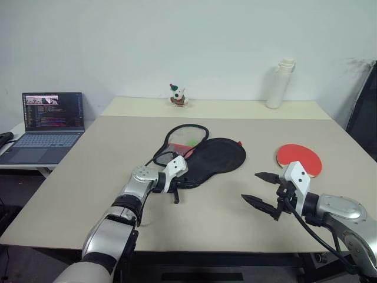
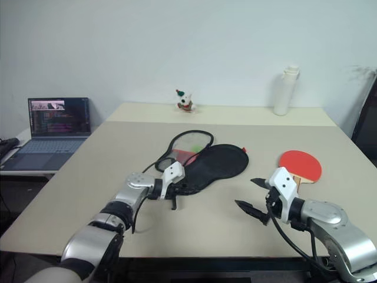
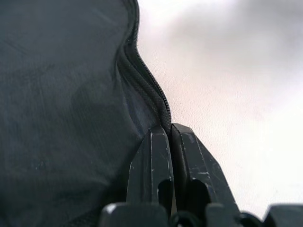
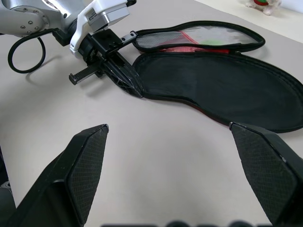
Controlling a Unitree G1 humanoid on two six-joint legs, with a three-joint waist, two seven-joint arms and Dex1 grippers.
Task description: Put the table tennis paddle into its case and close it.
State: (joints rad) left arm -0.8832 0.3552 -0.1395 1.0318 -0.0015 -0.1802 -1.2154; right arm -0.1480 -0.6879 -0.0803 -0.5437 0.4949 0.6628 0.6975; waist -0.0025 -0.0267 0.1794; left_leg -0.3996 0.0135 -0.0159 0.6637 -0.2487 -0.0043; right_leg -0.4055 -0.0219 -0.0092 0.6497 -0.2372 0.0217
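Observation:
The black case (image 1: 219,155) lies open in the middle of the table, its mesh-lined half (image 1: 185,138) folded back, with red and green showing through the mesh. My left gripper (image 1: 184,184) is shut on the zip edge at the case's narrow handle end; the left wrist view shows the fingertips (image 3: 161,137) pinched on the zipper seam. The table tennis paddle (image 1: 299,157) lies red face up to the right of the case. My right gripper (image 1: 250,187) hovers open just in front of the paddle, holding nothing and pointing toward the case (image 4: 222,90).
An open laptop (image 1: 50,127) sits on a side table at the left. A white bottle (image 1: 280,82) and a small toy figure (image 1: 178,96) stand on the far table. A dark chair (image 1: 365,118) stands at the right edge.

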